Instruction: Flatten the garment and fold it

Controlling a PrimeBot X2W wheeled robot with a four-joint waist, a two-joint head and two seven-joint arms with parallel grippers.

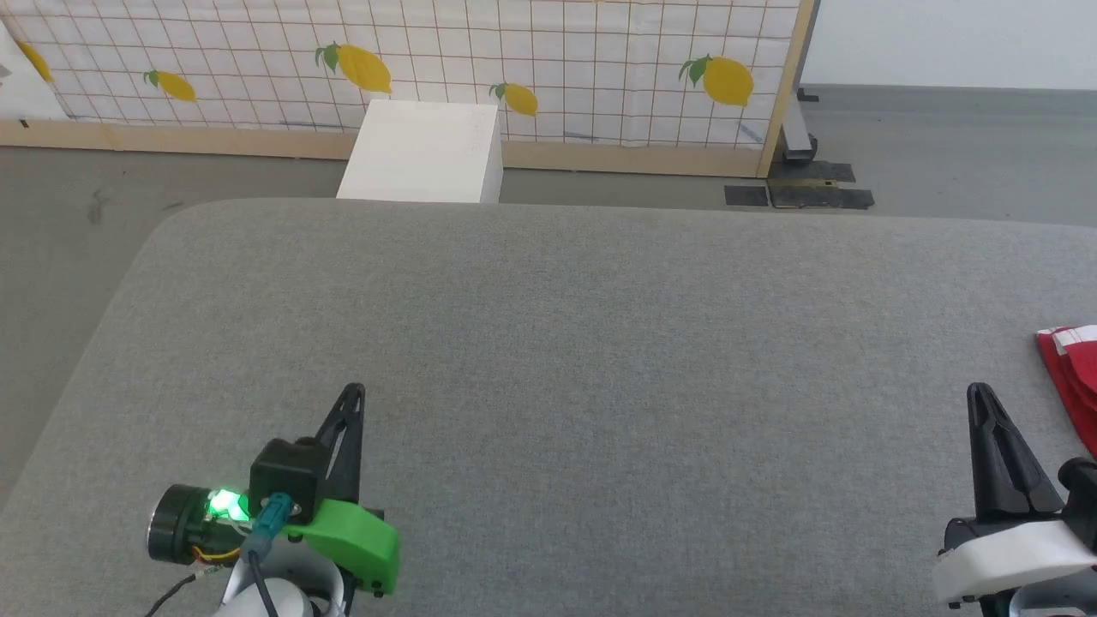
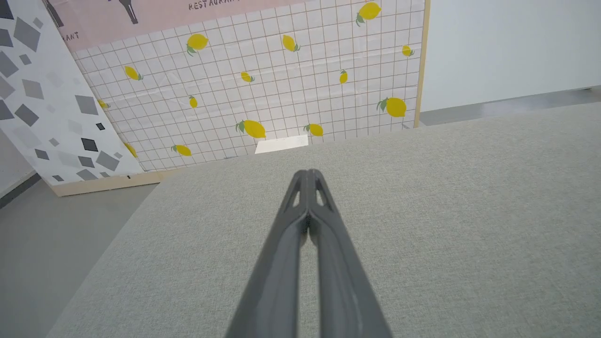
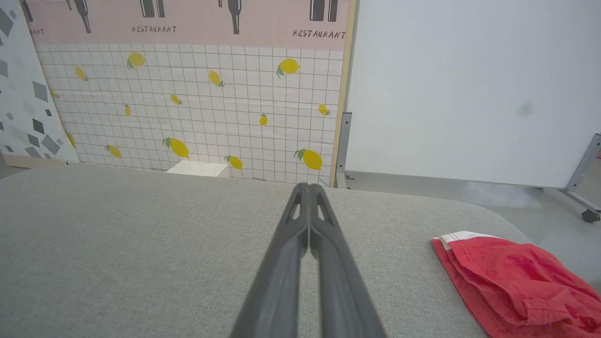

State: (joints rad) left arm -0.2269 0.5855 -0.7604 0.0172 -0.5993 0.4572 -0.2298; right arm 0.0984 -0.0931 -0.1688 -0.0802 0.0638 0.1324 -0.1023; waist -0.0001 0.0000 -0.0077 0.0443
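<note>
right fingers [image 3: 308, 197] pressed together, empty, left fingers [image 2: 307, 188] likewise; best parted before reaching bunched shorts [image 3: 507, 277] at counter [image 3: 141, 244] edge.

surface: grey fabric table [image 1: 548, 343] | on it: red shorts [image 1: 1073, 381], right edge

This looks like a robotics test room dressed as a set, not a lived-in place. A grey fabric-covered table [image 1: 600, 343] stands on a bare grey floor [image 1: 943, 146]. At twelve o'clock stands a wood-framed backdrop panel [image 1: 557, 60] printed with tiles and lemons, headed RESTAURANT in the wrist views. At eleven o'clock leans a terrazzo-print panel [image 2: 42, 103]. At two o'clock is a plain white partition [image 3: 469, 84] on a castored metal frame [image 3: 582, 162].
</note>
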